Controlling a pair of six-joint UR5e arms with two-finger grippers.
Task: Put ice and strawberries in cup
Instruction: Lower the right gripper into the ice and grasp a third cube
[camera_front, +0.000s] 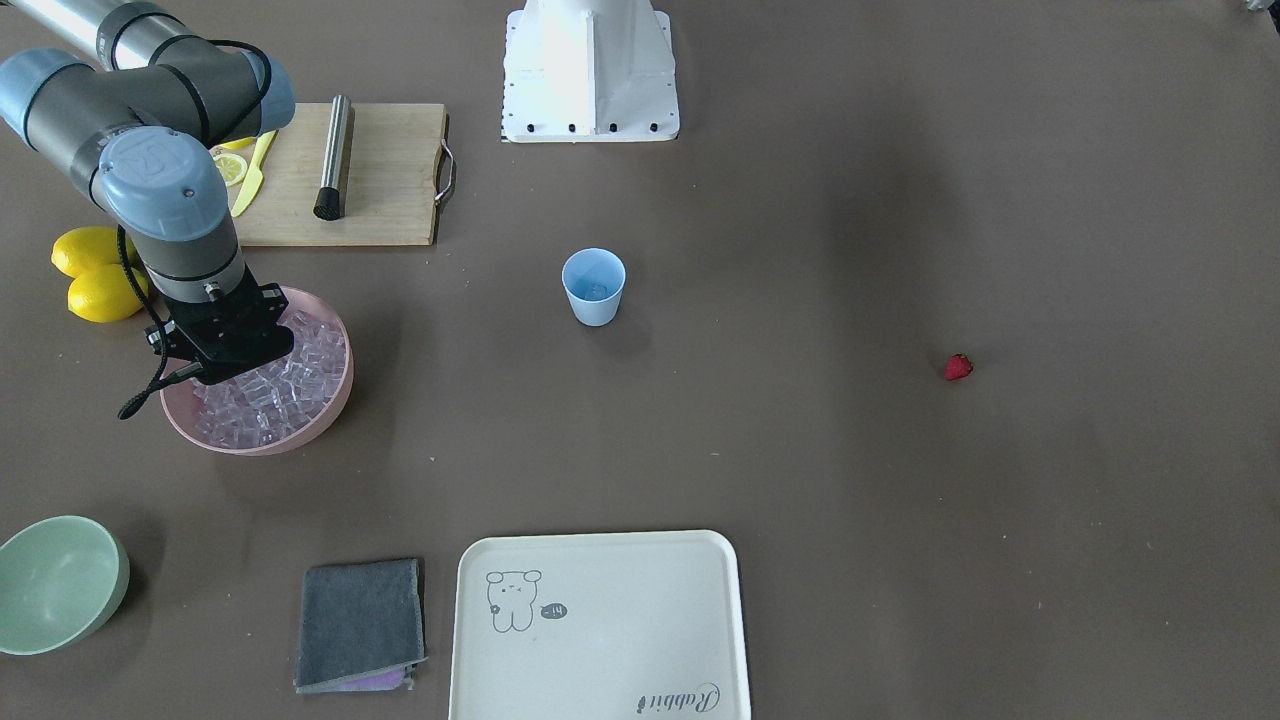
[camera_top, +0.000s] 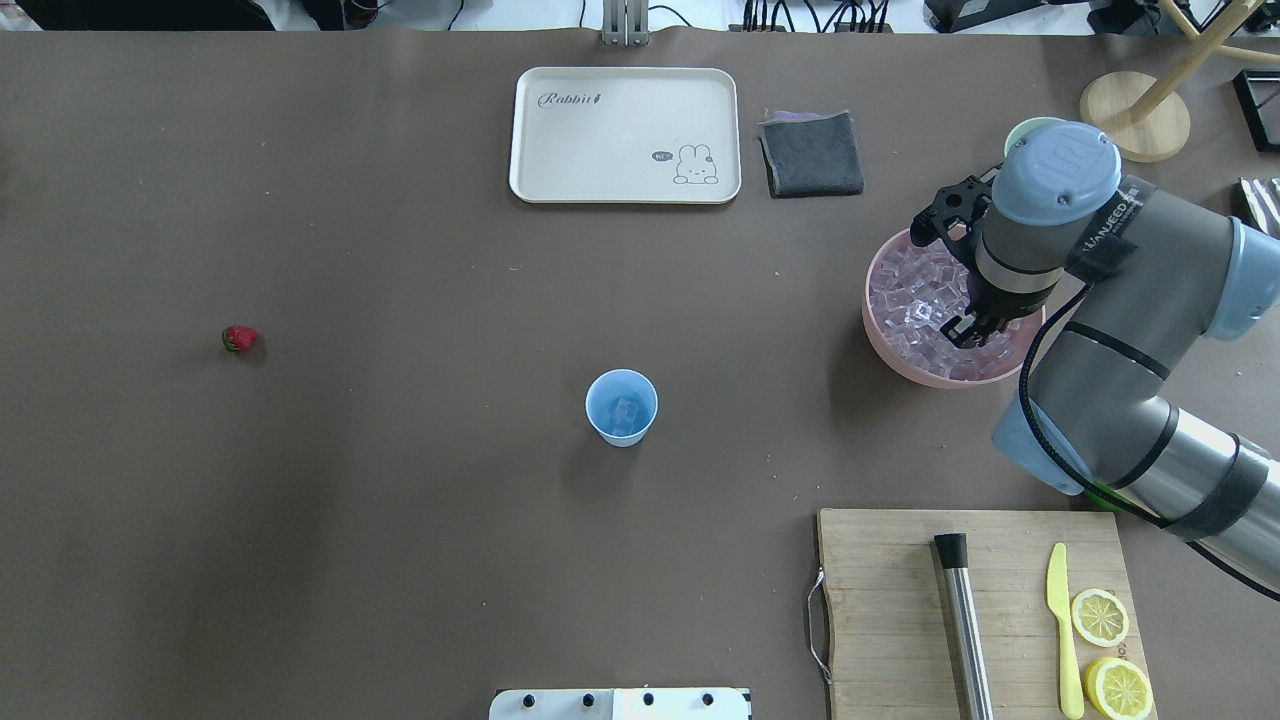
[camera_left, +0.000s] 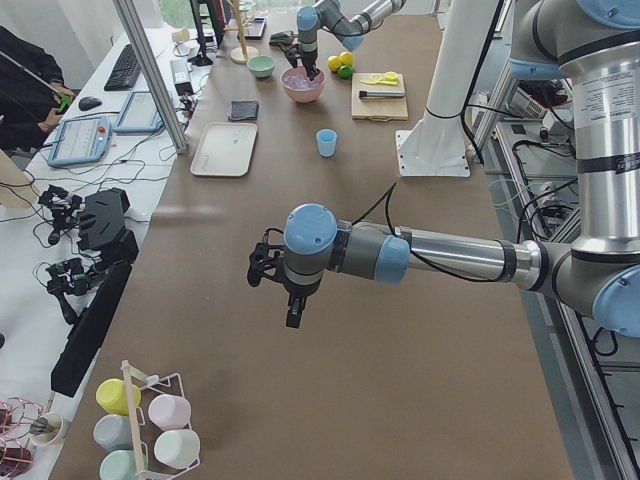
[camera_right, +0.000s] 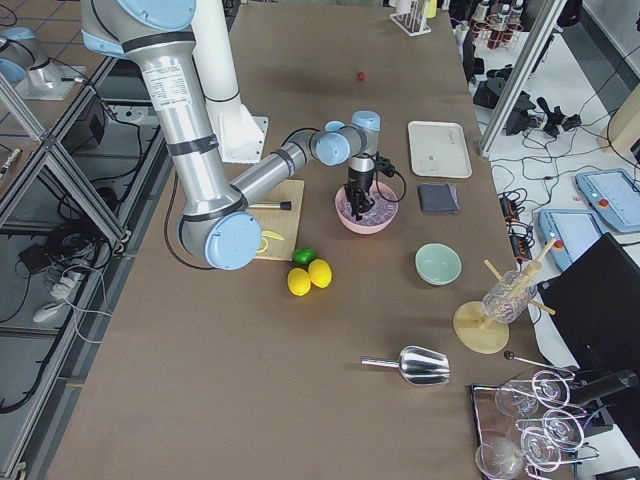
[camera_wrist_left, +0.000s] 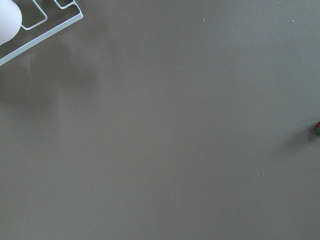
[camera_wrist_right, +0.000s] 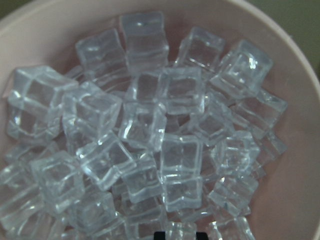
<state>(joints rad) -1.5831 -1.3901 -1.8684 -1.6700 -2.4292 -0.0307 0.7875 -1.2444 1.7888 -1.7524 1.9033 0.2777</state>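
1. Right gripper (camera_top: 962, 332): pointing down into the pink bowl (camera_top: 900, 365), tips at or among the ice (camera_top: 915, 310). In the right wrist view only two dark tips show at the bottom edge, with a narrow gap between them. It is most likely grasping a cube.
2. Ice: clear cubes heaped in the bowl and filling most of it. The bowl sits on the robot's right side of the table.
3. Cup (camera_top: 621, 407): upright at mid-table, well apart from the bowl. One cube (camera_top: 626, 408) lies at its bottom.
4. Strawberry (camera_top: 239, 338): lying alone on the table on the robot's left side, well apart from the cup. It also shows at the right edge of the left wrist view.
5. Left gripper (camera_left: 292, 315): hanging above bare table near the table's left end, fingers downward. It appears only in the left side view, so I cannot tell how its jaws stand.
6. Rack (camera_left: 150, 400): wire frame holding mugs, at that same end of the table.
7. Board (camera_top: 890, 600): near the robot on its right side, carrying a steel rod (camera_top: 965, 620), a yellow knife (camera_top: 1062, 630) and lemon slices (camera_top: 1100, 617).
8. Whole lemons (camera_front: 95, 272): two, touching, beyond board and bowl, toward the table's right end.
9. Far edge: tray (camera_top: 600, 140), grey cloth (camera_top: 811, 153) just beside it, green bowl (camera_front: 55, 580) further right.
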